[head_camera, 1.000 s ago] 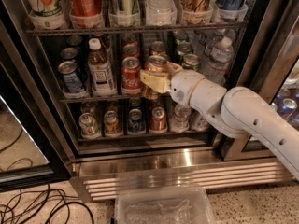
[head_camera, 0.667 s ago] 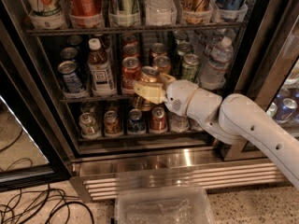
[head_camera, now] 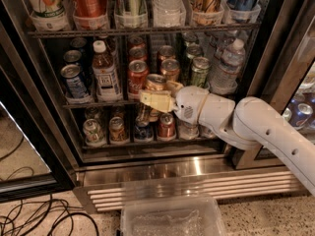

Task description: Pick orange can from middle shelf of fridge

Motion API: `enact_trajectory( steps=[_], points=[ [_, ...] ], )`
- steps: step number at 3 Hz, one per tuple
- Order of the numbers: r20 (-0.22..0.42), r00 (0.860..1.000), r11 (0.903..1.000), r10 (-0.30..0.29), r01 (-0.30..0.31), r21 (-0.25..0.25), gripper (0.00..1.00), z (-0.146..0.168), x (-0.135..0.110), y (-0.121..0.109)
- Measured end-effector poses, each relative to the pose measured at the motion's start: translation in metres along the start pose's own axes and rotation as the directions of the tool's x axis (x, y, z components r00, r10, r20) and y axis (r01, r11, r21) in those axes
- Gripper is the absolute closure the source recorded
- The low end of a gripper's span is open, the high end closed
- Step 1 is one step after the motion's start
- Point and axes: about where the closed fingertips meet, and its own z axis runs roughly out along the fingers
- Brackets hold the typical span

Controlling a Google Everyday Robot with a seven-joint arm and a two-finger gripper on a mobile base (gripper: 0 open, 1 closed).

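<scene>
The fridge [head_camera: 34, 117] stands open in front of me. My gripper [head_camera: 155, 101] is at the front of the middle shelf [head_camera: 93, 103], shut on the orange can [head_camera: 156, 81]. The can's silver lid shows above the cream fingers [head_camera: 153, 100], and its lower body hangs in front of the shelf's front rail. The white arm reaches in from the right. A second copper-orange can [head_camera: 170, 69] stands on the shelf just behind.
On the middle shelf stand a red Coca-Cola can [head_camera: 137, 77], a green can [head_camera: 199, 71], a brown bottle [head_camera: 106, 75], a blue can [head_camera: 74, 81] and a water bottle [head_camera: 226, 68]. Several cans line the lower shelf. A clear plastic bin [head_camera: 170, 218] and cables [head_camera: 44, 220] lie on the floor.
My gripper has moved left and down, out toward the shelf's front, carrying the orange can away from its row.
</scene>
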Motion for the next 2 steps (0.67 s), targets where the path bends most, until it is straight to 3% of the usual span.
enact_trajectory(
  steps=[1,2],
  points=[
    [-0.027,0.999,0.9987,0.032,-0.033,-0.04,1.0,-0.0066,0.0139,0.0416],
    [-0.031,0.999,0.9985,0.033,-0.034,-0.042,1.0,-0.0073,0.0163,0.0439]
  ],
)
